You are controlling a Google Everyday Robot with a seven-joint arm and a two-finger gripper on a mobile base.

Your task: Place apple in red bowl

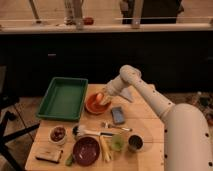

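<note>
The gripper (103, 96) hangs over the red bowl (95, 104), with the apple (100, 96) right at its fingertips above the bowl; whether it grips the fruit, I cannot tell. The green tray (64, 97) sits just left of the bowl, a sponge (118, 114) just right.

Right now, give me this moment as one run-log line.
gripper: over round orange-red bowl | small orange-red apple: at gripper, inside bowl rim | release: unconfirmed | green tray: left of bowl
</note>
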